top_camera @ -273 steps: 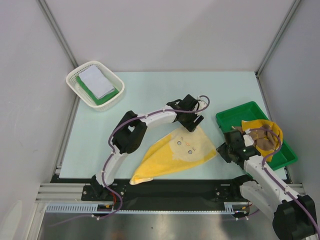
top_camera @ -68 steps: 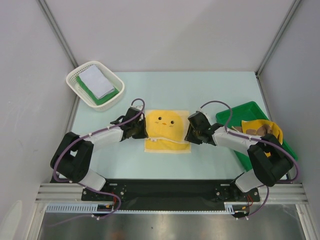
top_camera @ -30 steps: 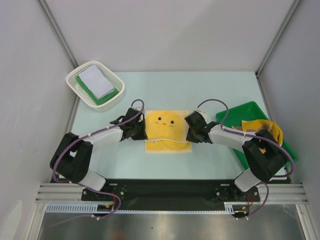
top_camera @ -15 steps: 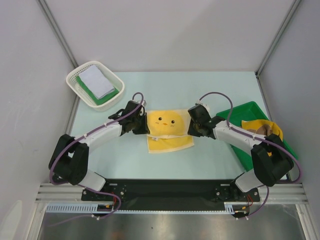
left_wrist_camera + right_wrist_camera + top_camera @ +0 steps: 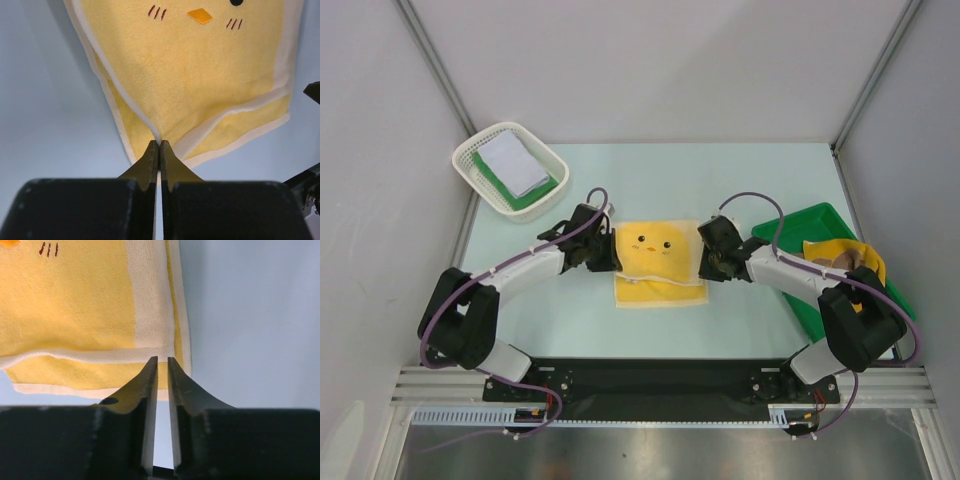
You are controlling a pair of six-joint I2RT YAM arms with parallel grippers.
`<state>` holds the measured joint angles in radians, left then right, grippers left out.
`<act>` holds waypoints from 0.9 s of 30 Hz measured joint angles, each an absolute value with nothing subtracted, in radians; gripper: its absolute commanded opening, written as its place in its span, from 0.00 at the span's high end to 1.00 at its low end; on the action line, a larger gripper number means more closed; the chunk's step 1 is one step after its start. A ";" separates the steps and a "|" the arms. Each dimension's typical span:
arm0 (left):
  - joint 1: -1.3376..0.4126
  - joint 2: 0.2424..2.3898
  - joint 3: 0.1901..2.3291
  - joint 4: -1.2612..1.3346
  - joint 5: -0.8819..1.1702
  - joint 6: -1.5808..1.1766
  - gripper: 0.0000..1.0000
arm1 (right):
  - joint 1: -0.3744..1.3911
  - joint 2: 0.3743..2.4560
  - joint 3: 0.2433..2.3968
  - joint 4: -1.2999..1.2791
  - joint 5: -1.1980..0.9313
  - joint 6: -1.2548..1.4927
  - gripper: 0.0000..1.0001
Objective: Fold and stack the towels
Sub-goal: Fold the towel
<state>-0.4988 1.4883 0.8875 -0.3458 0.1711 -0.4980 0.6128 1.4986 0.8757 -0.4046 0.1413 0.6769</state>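
1. Basket [image 5: 470,160], at 10 o'clock on the surface [image 5: 650,180]: holds a white towel [image 5: 512,162] lying on a green towel [image 5: 548,184]. Both are folded.

2. Left gripper [image 5: 159,145]: jaws pressed together on the hem of the yellow towel [image 5: 658,262], at the towel's 9 o'clock edge.

3. Yellow towel: lies at the centre of the surface, doubled over. The under layer shows past the upper one along the 6 o'clock side.

4. Right gripper [image 5: 162,360]: jaws narrowly parted at the towel's 3 o'clock corner. No firm grip is evident.

5. Tray [image 5: 790,232], at 3 o'clock: 1 crumpled tan-and-yellow towel [image 5: 845,265] is not yet folded.

Risks:
- Only 1 side is clamped. Any pull from the left arm would likely drag the upper layer and skew the fold.
- The right fingertips sit at the hem. A low retreat could snag it and flip the corner open.
- The layer offset, if left uncorrected, would probably make an uneven stack.
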 measured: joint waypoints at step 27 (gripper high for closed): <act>-0.499 1.501 0.862 -0.316 0.187 -0.499 1.00 | 0.596 1.598 0.875 -0.356 0.119 0.654 0.78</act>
